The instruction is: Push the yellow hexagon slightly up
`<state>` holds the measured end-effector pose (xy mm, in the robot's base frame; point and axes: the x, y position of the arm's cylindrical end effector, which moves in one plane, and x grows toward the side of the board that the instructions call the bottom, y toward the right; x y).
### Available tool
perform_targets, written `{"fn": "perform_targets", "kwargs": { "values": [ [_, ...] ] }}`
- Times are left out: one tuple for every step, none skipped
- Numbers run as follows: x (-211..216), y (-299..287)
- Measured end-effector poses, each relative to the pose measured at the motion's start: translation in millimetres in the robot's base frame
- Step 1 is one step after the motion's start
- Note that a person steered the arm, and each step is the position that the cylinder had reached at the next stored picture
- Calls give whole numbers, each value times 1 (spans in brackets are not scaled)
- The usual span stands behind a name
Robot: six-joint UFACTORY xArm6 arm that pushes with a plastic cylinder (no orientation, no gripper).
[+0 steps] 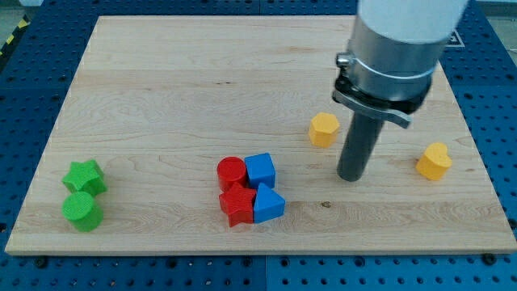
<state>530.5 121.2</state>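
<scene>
The yellow hexagon (324, 129) lies right of the board's middle. My tip (352, 177) rests on the board just below and to the right of it, a short gap apart. A second yellow block, heart-shaped (435, 161), lies further right, beyond the rod.
A red cylinder (231, 171), a blue cube (260, 170), a red star-like block (237, 204) and a blue triangle (269, 204) cluster at the bottom centre. A green star (85, 177) and a green cylinder (81, 210) lie at the bottom left. The wooden board (161, 89) is edged by blue pegboard.
</scene>
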Motion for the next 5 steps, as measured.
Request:
{"fn": "perform_targets", "kwargs": {
  "values": [
    [11,31],
    [34,52],
    [11,60],
    [-32,55],
    [-39,42]
  ]
}}
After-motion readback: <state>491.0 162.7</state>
